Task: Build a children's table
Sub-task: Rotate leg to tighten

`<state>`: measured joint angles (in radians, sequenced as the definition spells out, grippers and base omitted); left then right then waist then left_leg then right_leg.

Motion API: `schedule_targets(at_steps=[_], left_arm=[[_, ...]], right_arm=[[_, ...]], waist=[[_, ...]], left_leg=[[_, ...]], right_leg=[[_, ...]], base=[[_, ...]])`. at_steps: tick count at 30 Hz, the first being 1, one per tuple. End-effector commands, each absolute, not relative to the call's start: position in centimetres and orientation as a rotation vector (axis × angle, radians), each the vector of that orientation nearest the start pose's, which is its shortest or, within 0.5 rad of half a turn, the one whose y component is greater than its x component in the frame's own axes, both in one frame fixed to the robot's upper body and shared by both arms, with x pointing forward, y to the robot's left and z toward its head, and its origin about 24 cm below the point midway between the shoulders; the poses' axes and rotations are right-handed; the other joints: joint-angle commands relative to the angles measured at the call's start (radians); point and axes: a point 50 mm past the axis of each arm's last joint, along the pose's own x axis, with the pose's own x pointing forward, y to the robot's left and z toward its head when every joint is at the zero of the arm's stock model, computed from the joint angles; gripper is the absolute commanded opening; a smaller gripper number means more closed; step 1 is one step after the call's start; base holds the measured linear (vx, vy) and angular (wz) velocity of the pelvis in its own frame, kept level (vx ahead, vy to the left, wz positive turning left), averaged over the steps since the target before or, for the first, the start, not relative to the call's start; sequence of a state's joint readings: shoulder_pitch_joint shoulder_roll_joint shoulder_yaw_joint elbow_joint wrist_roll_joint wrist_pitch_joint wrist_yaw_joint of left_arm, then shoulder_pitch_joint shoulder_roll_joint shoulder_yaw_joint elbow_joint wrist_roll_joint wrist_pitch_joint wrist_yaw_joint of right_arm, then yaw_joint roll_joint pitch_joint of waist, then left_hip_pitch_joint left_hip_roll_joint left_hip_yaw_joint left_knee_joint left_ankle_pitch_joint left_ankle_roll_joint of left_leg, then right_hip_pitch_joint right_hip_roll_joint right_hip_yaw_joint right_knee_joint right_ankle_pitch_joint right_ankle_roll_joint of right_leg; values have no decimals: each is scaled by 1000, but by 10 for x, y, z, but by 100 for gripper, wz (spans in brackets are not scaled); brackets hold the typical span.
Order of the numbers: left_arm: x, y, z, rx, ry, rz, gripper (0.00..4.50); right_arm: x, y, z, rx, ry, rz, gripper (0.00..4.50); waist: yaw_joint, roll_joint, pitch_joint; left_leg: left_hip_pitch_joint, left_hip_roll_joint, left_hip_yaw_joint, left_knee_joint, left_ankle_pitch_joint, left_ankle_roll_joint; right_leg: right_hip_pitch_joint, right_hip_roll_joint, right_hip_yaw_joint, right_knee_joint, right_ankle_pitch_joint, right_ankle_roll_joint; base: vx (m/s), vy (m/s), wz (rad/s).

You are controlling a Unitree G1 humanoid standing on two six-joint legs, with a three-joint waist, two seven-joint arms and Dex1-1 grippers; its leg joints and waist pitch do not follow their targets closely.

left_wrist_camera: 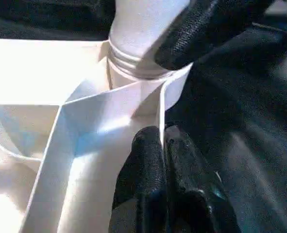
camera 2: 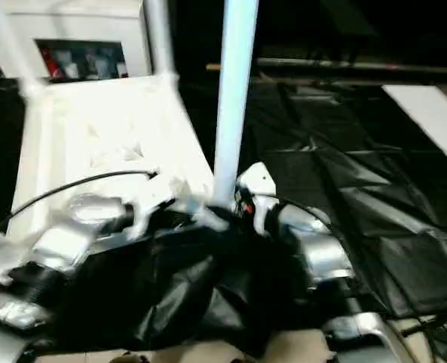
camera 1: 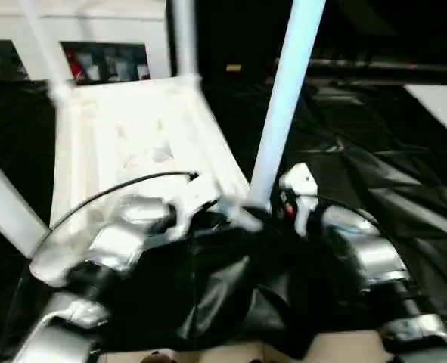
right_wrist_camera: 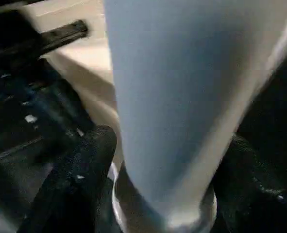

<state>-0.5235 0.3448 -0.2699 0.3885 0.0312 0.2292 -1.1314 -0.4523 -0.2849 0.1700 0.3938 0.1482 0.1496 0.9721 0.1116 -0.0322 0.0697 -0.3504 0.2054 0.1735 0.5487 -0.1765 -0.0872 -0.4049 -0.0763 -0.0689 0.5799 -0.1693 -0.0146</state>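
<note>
The white table top (camera 1: 132, 136) lies underside up on a black sheet, its ribs (left_wrist_camera: 60, 141) showing. Three white legs (camera 1: 184, 38) (camera 1: 45, 53) (camera 1: 4, 204) stand in corner sockets. A fourth leg (camera 1: 284, 106) rises from the near right corner socket (left_wrist_camera: 133, 68). My right gripper (right_wrist_camera: 165, 194) is shut on this leg (right_wrist_camera: 172, 97) near its base, one black finger (right_wrist_camera: 80, 184) on each side. My left gripper (left_wrist_camera: 161, 160) is shut on the table top's rim wall (left_wrist_camera: 161, 107) right beside that socket.
A white cabinet with glass doors (camera 1: 102, 60) stands behind the table top. Crumpled black sheet (camera 1: 374, 166) covers the floor to the right. A white panel (camera 1: 442, 106) lies at the far right. A black cable (camera 1: 117, 185) arcs over my left forearm.
</note>
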Motion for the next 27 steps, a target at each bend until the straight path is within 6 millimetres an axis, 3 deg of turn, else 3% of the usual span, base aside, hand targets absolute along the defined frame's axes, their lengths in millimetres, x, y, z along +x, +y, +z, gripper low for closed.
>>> schedule_targets(at_steps=[1,3,4,6,10,15,20,27], left_arm=[[292,114,56,368,442,-1448,0],[290,120,57,375,459,-1482,0],[288,124,59,377,468,-1498,0],[288,131,61,378,480,-1518,0],[286,136,61,381,497,-1540,0],[282,139,61,375,514,-1572,0],[282,139,61,369,515,-1573,0],[283,140,59,369,519,-1566,0]], right_arm=[[293,-114,53,-160,262,1292,301],[291,-118,54,-195,266,1325,301],[290,-121,54,-220,271,1352,301],[287,-126,55,-239,290,1401,301],[284,-130,56,-262,308,1443,301],[283,-134,59,-273,317,1481,301],[284,-134,59,-269,322,1498,256],[283,-133,58,-254,329,1500,237]], waist=[[0,8,-57],[6,10,-59],[7,7,-54],[9,11,-51],[10,9,-47],[11,4,-43],[10,2,-43],[7,4,-44]], left_leg=[[1,29,-1,-55,-140,73],[3,29,2,-52,-121,82],[2,29,3,-52,-114,89],[2,30,4,-51,-127,90],[2,31,3,-56,-183,68],[1,32,2,-59,-203,57],[3,31,2,-57,-188,57],[2,30,2,-55,-176,64]], right_leg=[[48,-62,46,-41,-67,-234],[50,-59,44,-34,-17,-253],[49,-56,42,-32,-5,-259],[49,-59,43,-34,-23,-267],[50,-65,45,-44,-131,-248],[48,-67,48,-49,-202,-225],[46,-65,48,-47,-185,-225],[49,-64,46,-44,-160,-235]], base=[[55,13,0],[26,9,0],[0,0,0],[0,0,0],[0,0,0],[0,0,0],[0,0,0],[0,0,0]])
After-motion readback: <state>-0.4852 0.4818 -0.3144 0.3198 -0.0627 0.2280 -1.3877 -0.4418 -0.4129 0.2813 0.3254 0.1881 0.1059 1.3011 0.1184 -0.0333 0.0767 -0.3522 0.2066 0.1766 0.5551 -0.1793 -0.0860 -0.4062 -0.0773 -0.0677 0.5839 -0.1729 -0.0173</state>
